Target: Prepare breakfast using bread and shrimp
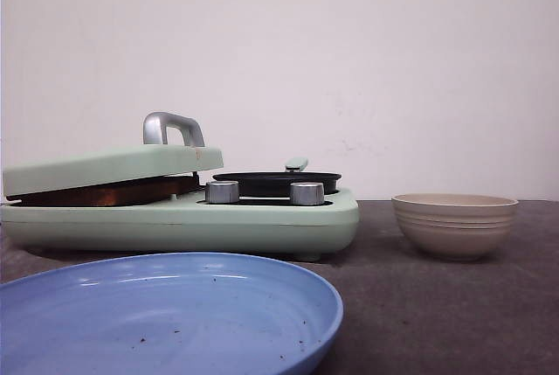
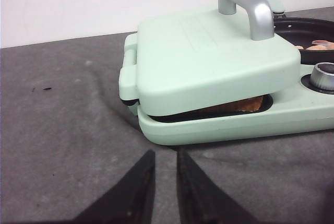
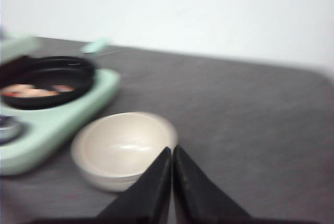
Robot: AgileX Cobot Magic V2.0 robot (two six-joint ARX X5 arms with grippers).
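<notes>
Crumbs speckle the blue plate (image 1: pixel 166 314) that fills the lower left of our front view, the nearest thing on the dark grey worktop (image 1: pixel 437 314). Beyond it, at centre left, we see the mint-green breakfast maker (image 1: pixel 183 218) with its lid (image 1: pixel 113 168) resting slightly ajar; through the gap a brown crust edge of the bread (image 1: pixel 105 193) shows, pressed between lid and base. A silver handle (image 1: pixel 172 128) stands on the lid, and two silver knobs (image 1: pixel 223 191) sit on the base in front of the black pan (image 1: pixel 277 182). To the right, apart from the maker, stands the beige ribbed bowl (image 1: pixel 454 225).

Our left gripper (image 2: pixel 164 156) hangs over bare worktop just before the maker's corner, its jaws a narrow gap apart and holding nothing. Our right gripper (image 3: pixel 172 153) is clenched, tips together at the near rim of the bowl, in a blurred frame. Farther off, at the left edge of that frame, the shrimp (image 3: pixel 31 90) lie pink-orange inside the pan.
</notes>
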